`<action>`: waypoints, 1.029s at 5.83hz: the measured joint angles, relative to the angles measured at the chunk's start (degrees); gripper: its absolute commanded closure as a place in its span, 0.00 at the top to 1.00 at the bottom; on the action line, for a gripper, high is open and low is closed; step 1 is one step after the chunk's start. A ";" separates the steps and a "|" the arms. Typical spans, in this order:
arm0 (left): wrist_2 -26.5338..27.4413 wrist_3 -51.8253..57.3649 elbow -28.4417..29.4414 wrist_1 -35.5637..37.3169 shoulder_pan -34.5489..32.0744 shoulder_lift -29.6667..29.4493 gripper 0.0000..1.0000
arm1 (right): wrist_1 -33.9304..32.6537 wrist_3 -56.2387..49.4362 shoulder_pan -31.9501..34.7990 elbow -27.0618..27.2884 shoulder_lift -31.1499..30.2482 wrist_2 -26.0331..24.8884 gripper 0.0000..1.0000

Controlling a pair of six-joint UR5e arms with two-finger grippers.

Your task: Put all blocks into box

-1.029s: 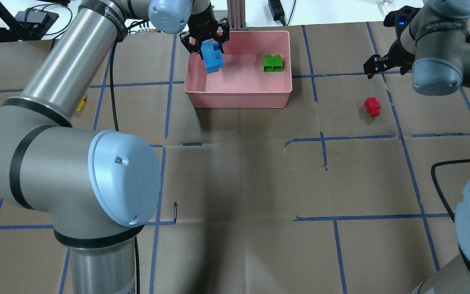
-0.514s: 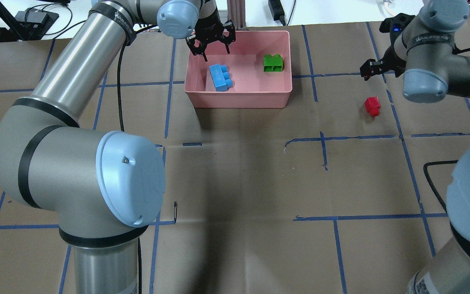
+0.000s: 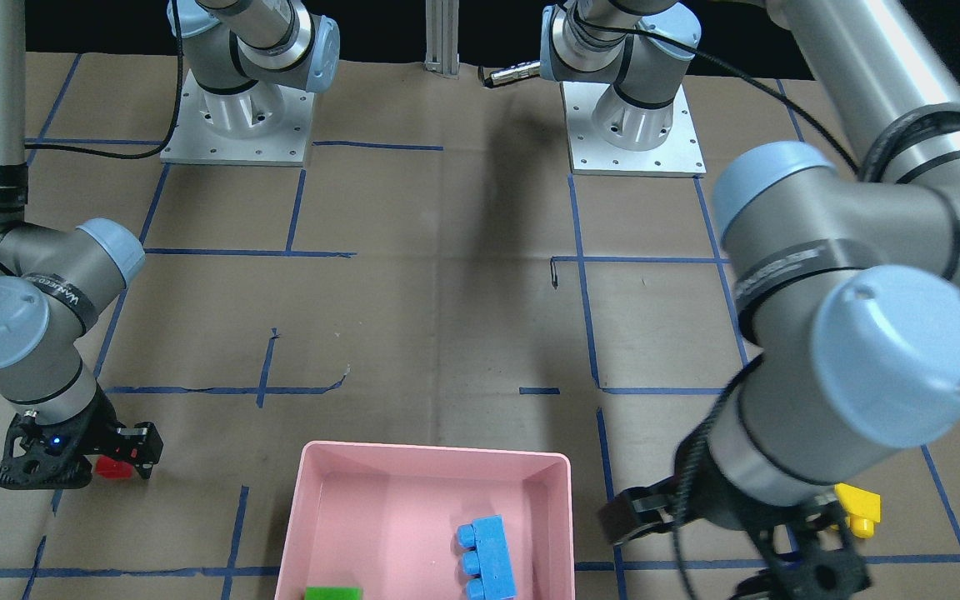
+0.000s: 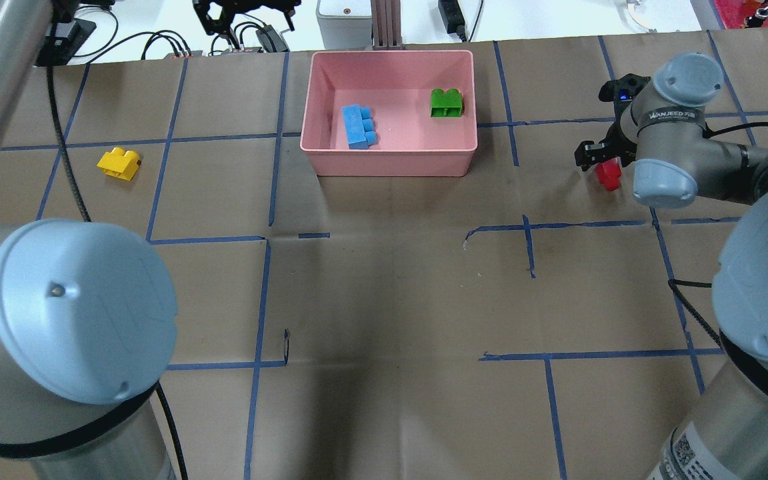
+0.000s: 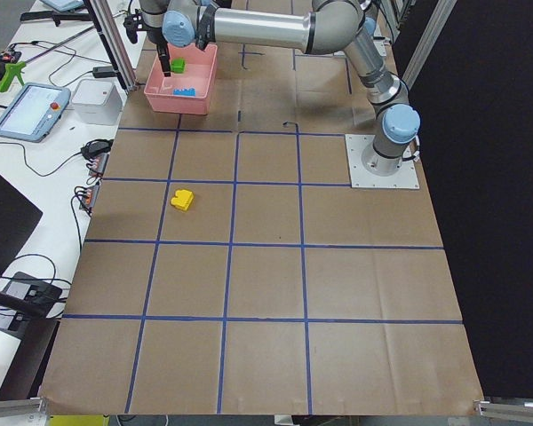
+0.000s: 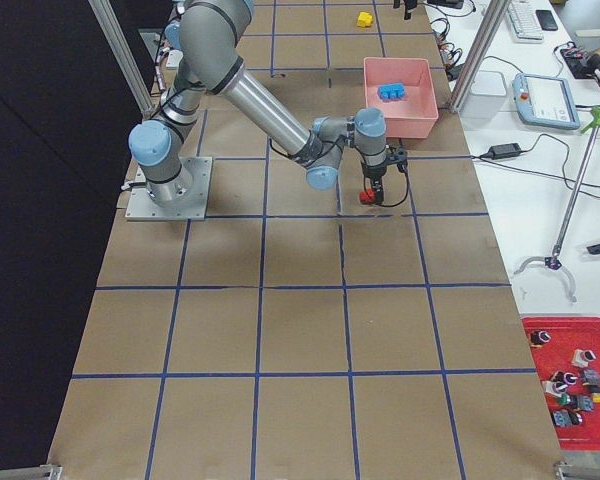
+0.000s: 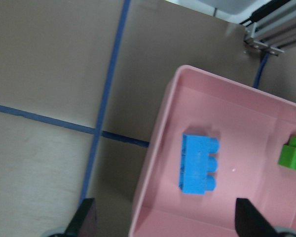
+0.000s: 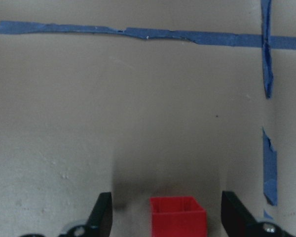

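Note:
The pink box (image 4: 391,163) holds the light-blue block (image 4: 359,127) on its left and the green block (image 4: 446,103) at its right. Both also show in the left wrist view, the light-blue block (image 7: 200,164) and the green block (image 7: 293,155). The yellow block (image 4: 119,163) lies on the table far left of the box. The red block (image 4: 607,176) lies on the table right of the box. My right gripper (image 8: 168,215) is open, low, with a finger on each side of the red block (image 8: 177,217). My left gripper (image 4: 247,10) is open and empty, high beyond the box's left far corner.
Brown paper with blue tape lines covers the table. Cables, a grey device (image 4: 344,13) and an aluminium post (image 4: 384,23) stand just beyond the far edge by the box. The left arm's elbow (image 4: 77,313) looms over the near left.
My left gripper let the light-blue block go into the box, then rose and drew back to the far left. My right gripper came down and now straddles the red block.

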 measured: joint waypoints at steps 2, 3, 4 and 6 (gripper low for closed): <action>-0.36 18.29 -5.84 -0.56 11.62 4.33 0.99 | 0.54 0.08 -0.13 0.75 -0.39 -0.34 0.06; -0.48 26.63 -6.86 -0.42 16.28 4.41 0.99 | 0.83 0.10 -0.18 0.75 -0.55 -0.24 0.05; -0.49 33.11 -7.15 -0.10 19.79 3.71 0.99 | 1.28 0.10 -0.20 0.54 -1.48 -0.16 0.05; -0.16 26.30 -7.68 0.84 22.41 2.42 0.99 | 10.10 0.23 0.73 -3.78 -7.17 2.13 0.05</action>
